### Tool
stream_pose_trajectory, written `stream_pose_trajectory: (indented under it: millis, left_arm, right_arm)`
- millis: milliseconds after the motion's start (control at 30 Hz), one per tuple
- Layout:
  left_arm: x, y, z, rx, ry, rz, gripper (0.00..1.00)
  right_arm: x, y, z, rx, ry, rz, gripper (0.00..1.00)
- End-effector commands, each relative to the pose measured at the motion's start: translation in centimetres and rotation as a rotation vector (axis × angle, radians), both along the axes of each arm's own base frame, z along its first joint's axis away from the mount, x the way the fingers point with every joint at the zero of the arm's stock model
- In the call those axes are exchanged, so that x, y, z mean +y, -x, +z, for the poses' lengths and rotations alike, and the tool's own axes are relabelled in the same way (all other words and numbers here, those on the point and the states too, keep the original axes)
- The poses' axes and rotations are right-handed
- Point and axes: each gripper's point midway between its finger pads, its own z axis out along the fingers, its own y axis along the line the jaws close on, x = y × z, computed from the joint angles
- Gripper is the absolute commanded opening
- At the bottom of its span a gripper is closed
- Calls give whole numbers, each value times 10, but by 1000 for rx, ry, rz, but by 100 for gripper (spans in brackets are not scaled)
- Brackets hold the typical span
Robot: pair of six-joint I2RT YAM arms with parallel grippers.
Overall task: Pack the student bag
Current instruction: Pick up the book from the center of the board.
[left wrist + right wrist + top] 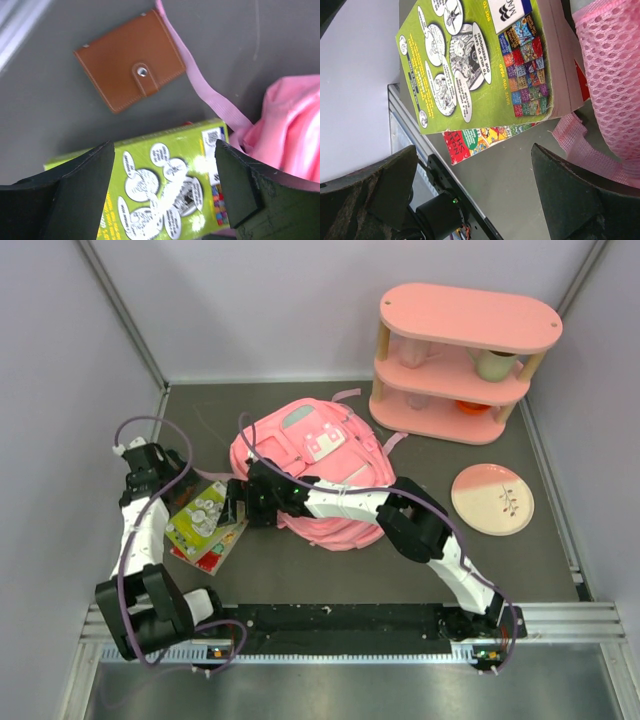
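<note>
The pink student bag (pixel 312 450) lies in the middle of the mat, and its mesh side (pixel 612 75) and a loose strap (pixel 200 85) show in the wrist views. Left of it a green book (pixel 198 517) rests on a red book (pixel 470 142). My left gripper (pixel 165 180) hovers open just above the green book (pixel 170 185), one finger over each side. My right gripper (pixel 475 185) reaches across the bag and stands open at the edge of the books, holding nothing. A brown wallet (pixel 131 60) lies beyond the green book.
A pink oval shelf unit (pixel 465 360) holding cups stands at the back right. A pink and cream plate (pixel 492 499) lies on the mat to the right of the bag. The left wall is close to the books.
</note>
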Motion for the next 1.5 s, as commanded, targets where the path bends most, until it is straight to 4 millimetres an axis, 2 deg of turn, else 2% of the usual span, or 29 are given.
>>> stream_pose_trajectory:
  millis: [0, 133, 233, 367, 433, 500, 533, 567, 633, 733, 833, 867, 900, 967, 1000, 1067, 1200, 1233, 1267, 1467]
  left_arm:
    - [34, -8, -10, 30, -137, 80, 86]
    - [33, -9, -42, 109, -100, 84, 87]
    - [21, -6, -67, 191, -13, 59, 86]
    - [9, -2, -82, 227, 57, 39, 86]
    - [-8, 3, -87, 229, 129, 12, 85]
    - [-19, 5, -85, 199, 179, -6, 84]
    - [-25, 13, -90, 209, 200, -2, 84]
    - [-28, 12, -84, 174, 206, -9, 84]
    - [-36, 19, -85, 168, 240, -15, 84]
    - [-45, 23, -77, 139, 270, -35, 83]
    - [-53, 31, -72, 114, 292, -50, 80]
    - [-56, 31, -67, 93, 294, -57, 79]
    - [-58, 34, -67, 85, 305, -52, 79]
    - [-64, 39, -65, 67, 320, -64, 78]
    - [-66, 38, -64, 53, 326, -65, 79]
    - [-71, 42, -67, 52, 344, -78, 78]
    - [-75, 43, -68, 45, 366, -82, 76]
    - [-75, 43, -67, 38, 363, -82, 76]
    - [-75, 42, -67, 37, 364, -78, 76]
    - [-79, 38, -58, 1, 390, -88, 74]
  right_arm:
    - [-5, -1, -14, 26, 20, 3, 94]
    - [-5, -3, -13, 22, 17, -1, 94]
    - [-5, -4, -14, 22, 25, -12, 94]
    - [-7, -6, -23, 35, 55, -37, 94]
    - [-7, -8, -26, 44, 65, -48, 94]
    - [-5, -10, -30, 51, 78, -56, 94]
    - [-5, -11, -31, 62, 84, -65, 94]
    - [-8, -13, -40, 79, 102, -74, 94]
    - [-7, -16, -40, 102, 100, -80, 94]
    - [-9, -26, -44, 108, 99, -90, 92]
    - [-14, -48, -37, 78, 87, -107, 86]
    - [-15, -55, -34, 68, 79, -111, 85]
    - [-18, -70, -28, 48, 65, -121, 85]
    - [-20, -80, -24, 39, 50, -105, 84]
    - [-21, -92, -15, 25, 33, -103, 84]
    - [-20, -96, -14, 44, 10, -70, 84]
    - [-28, -87, -17, 47, 22, -21, 86]
    - [-31, -84, -9, 41, 23, -19, 87]
    - [-40, -79, -18, 54, 51, -26, 88]
    - [-58, -50, -27, 80, 102, -6, 89]
